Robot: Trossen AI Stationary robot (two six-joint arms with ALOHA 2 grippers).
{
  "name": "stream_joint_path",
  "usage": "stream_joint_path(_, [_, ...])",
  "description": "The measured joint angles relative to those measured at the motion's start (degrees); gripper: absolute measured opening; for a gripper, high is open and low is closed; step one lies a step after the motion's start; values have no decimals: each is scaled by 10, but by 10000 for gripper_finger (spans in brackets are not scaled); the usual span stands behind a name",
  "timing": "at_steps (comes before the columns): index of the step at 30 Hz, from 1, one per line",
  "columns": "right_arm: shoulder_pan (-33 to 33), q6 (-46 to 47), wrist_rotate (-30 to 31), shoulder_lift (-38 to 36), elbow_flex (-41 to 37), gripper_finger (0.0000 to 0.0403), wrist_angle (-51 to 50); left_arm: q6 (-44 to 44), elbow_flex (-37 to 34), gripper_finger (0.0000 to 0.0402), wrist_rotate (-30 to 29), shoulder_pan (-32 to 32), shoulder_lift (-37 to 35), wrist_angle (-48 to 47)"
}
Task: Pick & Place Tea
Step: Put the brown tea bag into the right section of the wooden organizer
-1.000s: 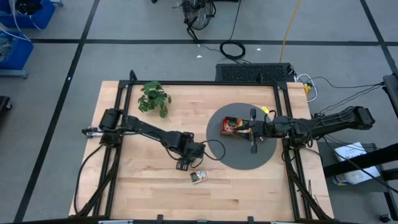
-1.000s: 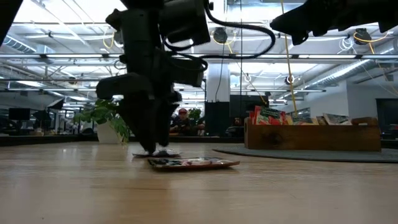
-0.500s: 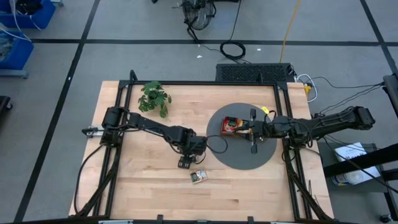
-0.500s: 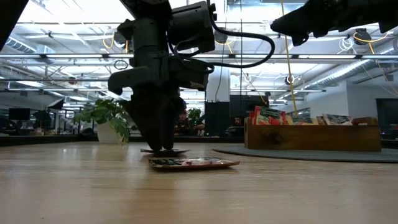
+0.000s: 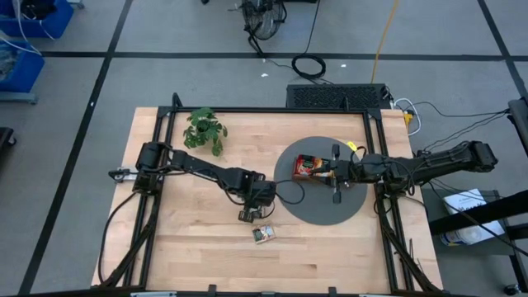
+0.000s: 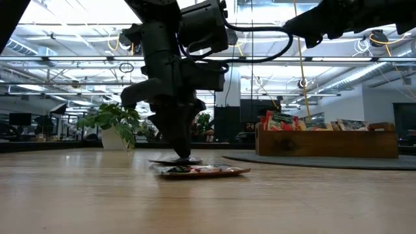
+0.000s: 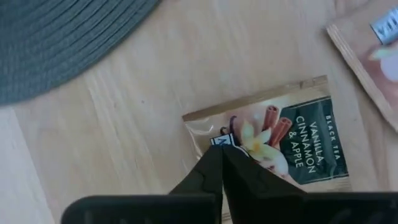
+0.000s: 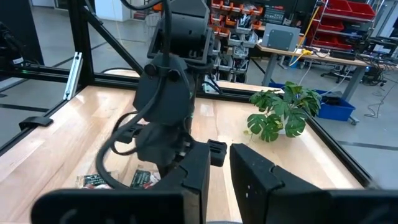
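Tea sachet, flat square paper printed white-green (image 7: 283,144), lies on the table touched near its edge by the left gripper (image 7: 222,151), shut fingertips resting on top of it; another sachet (image 5: 264,235) lies just beside. Long brown wooden tray (image 6: 326,143) already holds sachets; right gripper (image 5: 336,183) waits over it, fingers nearly closed, empty. Transfer remains.

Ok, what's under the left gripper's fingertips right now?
A tea sachet printed "Vanilla, Cinnamon & Apple" lies flat on the wooden table. The left gripper has its shut fingertips on the sachet's edge, covering that part. Another sachet lies beside it.
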Motion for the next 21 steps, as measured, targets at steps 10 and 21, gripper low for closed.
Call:
stream_joint_path(10, [1, 0, 0, 0, 0, 55, -1, 153, -3, 162, -147, -48, -47, -13])
stream_joint_path(21, [1, -1, 0, 0, 0, 54, 0, 39, -3, 330, -218, -103, -47, -2])
